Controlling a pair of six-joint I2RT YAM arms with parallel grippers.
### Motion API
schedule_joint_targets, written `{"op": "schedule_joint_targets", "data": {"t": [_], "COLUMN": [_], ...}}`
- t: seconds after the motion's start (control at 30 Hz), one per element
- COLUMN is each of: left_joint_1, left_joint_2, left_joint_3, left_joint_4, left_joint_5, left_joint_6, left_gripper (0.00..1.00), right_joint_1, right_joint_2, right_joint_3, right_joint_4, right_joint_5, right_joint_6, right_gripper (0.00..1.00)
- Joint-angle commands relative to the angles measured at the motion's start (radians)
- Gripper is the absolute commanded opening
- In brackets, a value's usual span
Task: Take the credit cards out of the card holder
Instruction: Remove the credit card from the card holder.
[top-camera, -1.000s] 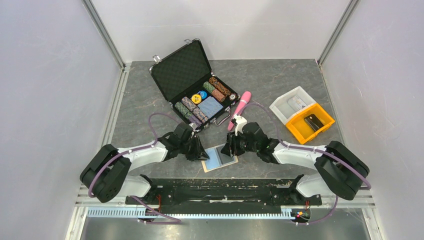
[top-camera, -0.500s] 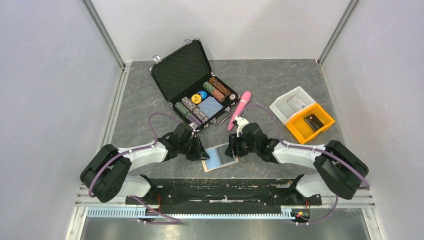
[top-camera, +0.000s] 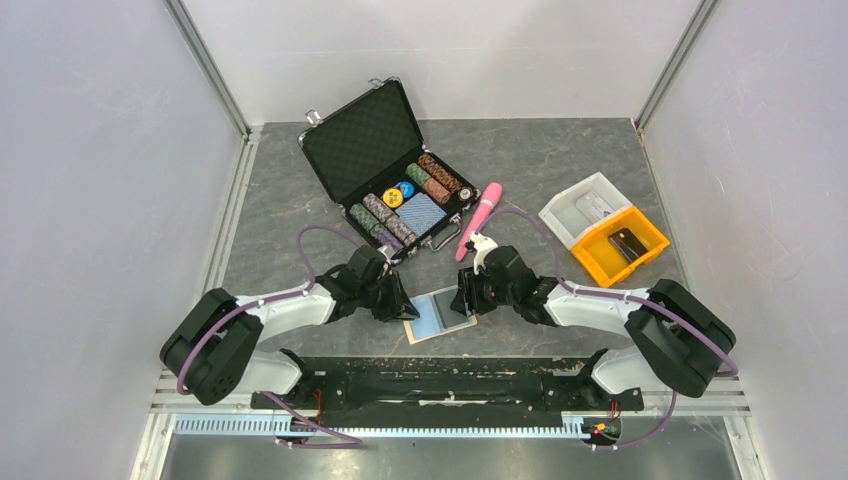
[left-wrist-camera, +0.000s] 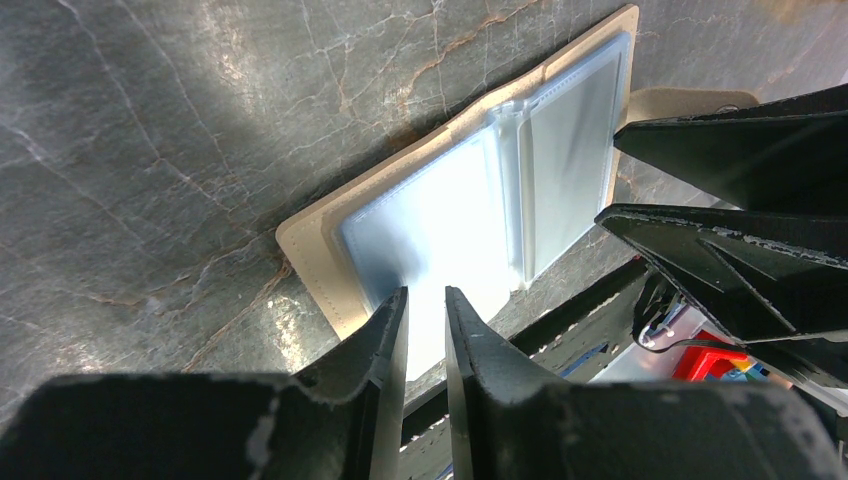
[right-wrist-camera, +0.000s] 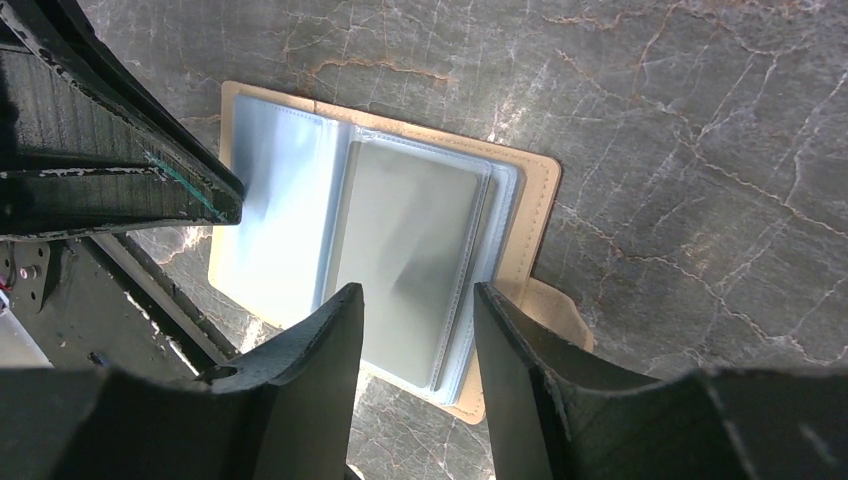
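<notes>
The tan card holder (top-camera: 438, 313) lies open on the table between my grippers. Its clear sleeves show a light blue card (left-wrist-camera: 440, 215) on one page and a silvery-grey card (right-wrist-camera: 415, 235) on the other. Its tab (right-wrist-camera: 555, 315) sticks out beside the grey page. My left gripper (left-wrist-camera: 427, 297) is almost shut, with only a narrow empty slit, and its tips are over the blue page's near edge. My right gripper (right-wrist-camera: 418, 295) is open, with its fingers on either side of the grey page's edge and apart from it. In the top view my left gripper (top-camera: 400, 303) and right gripper (top-camera: 467, 298) flank the holder.
An open black chip case (top-camera: 352, 150) with poker chips stands behind. A pink object (top-camera: 480, 215) lies to its right. A white bin (top-camera: 585, 205) and an orange bin (top-camera: 622, 247) stand at the right. The black base rail (top-camera: 440, 375) runs just in front of the holder.
My right gripper has shifted slightly to the right, and more of the holder's grey page shows. The left gripper has stayed put.
</notes>
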Motion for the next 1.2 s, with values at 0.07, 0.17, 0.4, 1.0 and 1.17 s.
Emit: {"op": "schedule_joint_targets", "data": {"t": [0.07, 0.17, 0.4, 1.0, 1.17], "left_joint_1": [0.002, 0.002, 0.002, 0.002, 0.002], "left_joint_2": [0.002, 0.000, -0.002, -0.002, -0.002], "left_joint_3": [-0.007, -0.007, -0.007, -0.002, 0.002], "left_joint_4": [0.018, 0.018, 0.018, 0.018, 0.014], "left_joint_5": [-0.031, -0.029, -0.029, -0.025, -0.022], "left_joint_6": [0.040, 0.040, 0.038, 0.038, 0.040], "left_gripper": [0.27, 0.27, 0.27, 0.27, 0.28], "right_joint_1": [-0.003, -0.004, -0.003, -0.003, -0.009], "right_joint_2": [0.008, 0.013, 0.009, -0.002, -0.012], "right_joint_3": [0.005, 0.002, -0.004, 0.006, 0.032], "right_joint_4": [0.025, 0.038, 0.065, 0.074, -0.001], "right_joint_5": [-0.036, -0.056, -0.089, -0.088, -0.021], "right_joint_6": [0.012, 0.025, 0.047, 0.056, 0.015], "right_gripper": [0.47, 0.47, 0.46, 0.46, 0.46]}}
